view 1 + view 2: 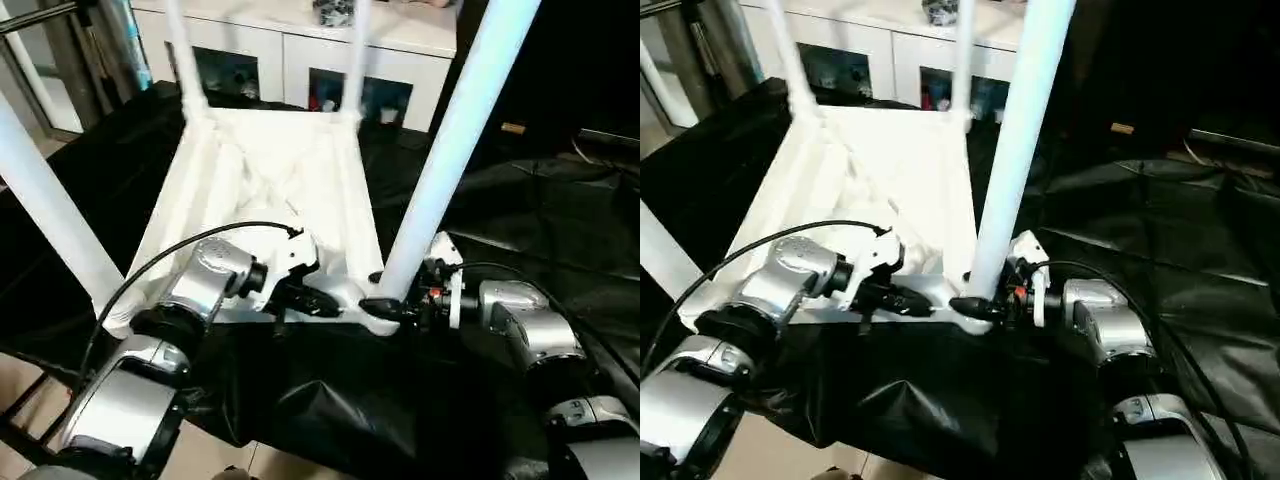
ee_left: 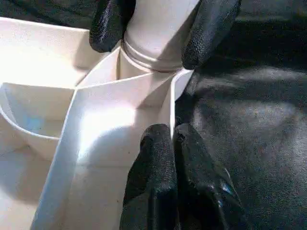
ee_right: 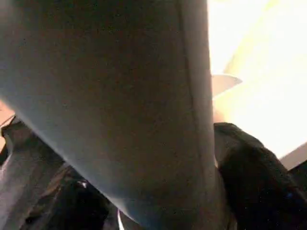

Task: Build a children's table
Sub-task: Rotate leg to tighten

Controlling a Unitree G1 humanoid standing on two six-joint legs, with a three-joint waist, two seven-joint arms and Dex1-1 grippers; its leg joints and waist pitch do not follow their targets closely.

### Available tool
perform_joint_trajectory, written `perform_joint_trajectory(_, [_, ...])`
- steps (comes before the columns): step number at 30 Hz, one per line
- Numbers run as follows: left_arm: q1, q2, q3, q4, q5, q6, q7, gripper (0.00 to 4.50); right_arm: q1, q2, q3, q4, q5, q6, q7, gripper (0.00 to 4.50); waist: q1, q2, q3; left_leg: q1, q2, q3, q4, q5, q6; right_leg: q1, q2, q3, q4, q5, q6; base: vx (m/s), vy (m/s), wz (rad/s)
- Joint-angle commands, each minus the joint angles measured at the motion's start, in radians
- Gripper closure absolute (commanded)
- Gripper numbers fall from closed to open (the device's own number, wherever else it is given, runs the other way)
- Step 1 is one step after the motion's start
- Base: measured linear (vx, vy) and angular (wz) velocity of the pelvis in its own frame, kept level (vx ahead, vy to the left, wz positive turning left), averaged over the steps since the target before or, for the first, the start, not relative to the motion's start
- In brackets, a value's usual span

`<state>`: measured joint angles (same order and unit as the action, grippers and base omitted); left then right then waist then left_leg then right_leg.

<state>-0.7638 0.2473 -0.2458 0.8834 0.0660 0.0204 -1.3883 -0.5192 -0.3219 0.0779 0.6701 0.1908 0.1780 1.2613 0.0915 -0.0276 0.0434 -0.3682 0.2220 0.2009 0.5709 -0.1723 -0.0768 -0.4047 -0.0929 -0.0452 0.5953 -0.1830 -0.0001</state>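
A white plastic children's table (image 1: pixel 270 180) lies upside down on a black sheet (image 1: pixel 520 230) at the centre of the head-camera frame, its ribbed underside facing up and all 4 tapered legs standing in the corner sockets. The near-right leg (image 1: pixel 455 140) rises from lower centre to the top right edge; the near-left leg (image 1: pixel 50 215) slants along the left edge; the 2 far legs (image 1: pixel 185 60) stand at the top, in front of a white cabinet with glass doors (image 1: pixel 290 55).

The right gripper (image 1: pixel 385 308) sits at the foot of the near-right leg, lower centre-right of the frame. In the left wrist view its 2 black fingers (image 2: pixel 211 28) press the leg from either side just above the ridged end, where the leg enters its socket (image 2: pixel 144 62). In the right wrist view the leg (image 3: pixel 120 105) runs through most of the frame with a dark finger (image 3: pixel 254 177) against it at the lower right.

The left gripper (image 1: pixel 318 300) lies just left of that corner, on the table's near rim (image 1: pixel 240 315). Its 2 fingers (image 2: pixel 158 177) are nearly closed, pinching the thin rim wall between them beside the socket.

Silver forearms and black cables fill the lower corners of the head views.
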Motion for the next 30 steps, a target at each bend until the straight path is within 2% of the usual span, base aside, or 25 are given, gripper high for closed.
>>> perform_joint_trajectory(1, [-0.005, -0.025, -0.021, -0.037, -0.026, -0.002, -0.023, 4.5, 0.017, 0.013, 0.044, -0.019, 0.006, 0.037, 0.052, 1.67, -0.003, 0.002, -0.063, 0.017, 0.014, 0.001, -0.056, -0.169, 0.065, 0.051, -0.038, 0.024, -0.046, -0.026, -0.289, 0.0, 0.0, 0.0])
perform_joint_trajectory(6, [-0.003, -0.034, -0.009, -0.032, -0.016, -0.002, 0.026, 4.5, 0.026, 0.029, 0.035, -0.03, 0.006, 0.047, -0.002, 1.73, -0.003, 0.002, -0.063, 0.018, 0.015, 0.001, -0.056, -0.173, 0.06, 0.049, -0.038, 0.024, -0.048, -0.048, -0.282, 0.0, 0.0, 0.0])
perform_joint_trajectory(9, [-0.021, -0.064, 0.01, -0.006, -0.007, 0.016, 0.128, 4.5, 0.013, 0.08, 0.002, 0.016, -0.015, 0.013, -0.149, 1.76, -0.004, 0.001, -0.06, 0.018, 0.014, 0.001, -0.058, -0.19, 0.045, 0.047, -0.039, 0.025, -0.052, -0.081, -0.273, 0.0, 0.0, 0.0])
perform_joint_trajectory(12, [-0.048, -0.107, 0.029, 0.033, 0.009, 0.038, 0.271, 4.5, -0.03, 0.144, -0.046, 0.107, -0.041, 0.0, -0.371, 1.82, -0.018, 0.001, -0.054, 0.023, 0.01, -0.004, -0.065, -0.276, -0.004, 0.038, -0.043, 0.029, -0.069, -0.254, -0.229, 0.0, 0.0, 0.0])
perform_joint_trajectory(13, [-0.048, -0.108, 0.029, 0.033, 0.009, 0.038, 0.273, 4.5, -0.03, 0.145, -0.047, 0.108, -0.041, -0.001, -0.374, 1.85, -0.022, 0.001, -0.054, 0.022, 0.008, -0.006, -0.067, -0.283, -0.011, 0.039, -0.043, 0.028, -0.072, -0.282, -0.219, 0.0, 0.0, 0.0])
perform_joint_trajectory(14, [-0.058, -0.128, 0.038, 0.047, 0.013, 0.05, 0.332, 4.5, -0.049, 0.173, -0.064, 0.145, -0.046, 0.002, -0.461, 1.88, -0.028, 0.0, -0.054, 0.019, 0.008, -0.009, -0.069, -0.286, -0.016, 0.041, -0.043, 0.028, -0.075, -0.306, -0.201, 0.0, 0.0, 0.0])
perform_joint_trajectory(16, [-0.065, -0.145, 0.041, 0.056, 0.017, 0.058, 0.372, 4.5, -0.061, 0.195, -0.075, 0.166, -0.05, 0.001, -0.525, 1.91, -0.043, 0.0, -0.052, 0.018, 0.006, -0.01, -0.069, -0.308, -0.019, 0.037, -0.041, 0.027, -0.08, -0.336, -0.192, 0.0, 0.0, 0.0])
perform_joint_trajectory(19, [-0.079, -0.192, 0.051, 0.068, 0.019, 0.078, 0.465, 4.5, -0.09, 0.252, -0.092, 0.215, -0.053, 0.004, -0.654, 1.91, -0.056, 0.0, -0.054, 0.017, 0.004, -0.01, -0.067, -0.311, -0.008, 0.035, -0.039, 0.028, -0.082, -0.331, -0.19, 0.0, 0.0, 0.0])
perform_joint_trajectory(22, [-0.083, -0.221, 0.055, 0.071, 0.02, 0.079, 0.504, 4.5, -0.1, 0.286, -0.087, 0.234, -0.071, -0.033, -0.68, 1.91, -0.059, 0.0, -0.054, 0.016, 0.004, -0.009, -0.066, -0.307, 0.003, 0.035, -0.037, 0.027, -0.083, -0.312, -0.193, 0.0, 0.0, 0.0])
perform_joint_trajectory(23, [-0.084, -0.226, 0.055, 0.071, 0.02, 0.078, 0.507, 4.5, -0.1, 0.29, -0.084, 0.235, -0.077, -0.042, -0.678, 1.46, -0.058, 0.0, -0.054, 0.015, 0.004, -0.009, -0.066, -0.306, 0.005, 0.035, -0.037, 0.027, -0.083, -0.309, -0.193, 0.0, 0.0, 0.0])
perform_joint_trajectory(26, [-0.079, -0.226, 0.047, 0.069, 0.019, 0.068, 0.479, 4.5, -0.106, 0.282, -0.09, 0.239, -0.071, -0.047, -0.646, 1.3, -0.059, 0.001, -0.054, 0.015, 0.005, -0.009, -0.067, -0.308, 0.015, 0.035, -0.036, 0.027, -0.082, -0.292, -0.199, 0.0, 0.0, 0.0])
perform_joint_trajectory(29, [-0.072, -0.218, 0.042, 0.061, 0.017, 0.064, 0.453, 4.5, -0.105, 0.269, -0.086, 0.233, -0.071, -0.047, -0.623, 0.9, -0.059, 0.001, -0.055, 0.013, 0.005, -0.01, -0.068, -0.305, 0.018, 0.038, -0.037, 0.027, -0.081, -0.283, -0.201, 0.0, 0.0, 0.0])
perform_joint_trajectory(30, [-0.062, -0.204, 0.034, 0.052, 0.015, 0.061, 0.423, 4.5, -0.096, 0.243, -0.064, 0.219, -0.081, -0.064, -0.571, 0.86, -0.059, -0.001, -0.056, 0.012, 0.006, -0.01, -0.067, -0.299, 0.022, 0.039, -0.036, 0.027, -0.079, -0.266, -0.205, 0.0, 0.0, 0.0])
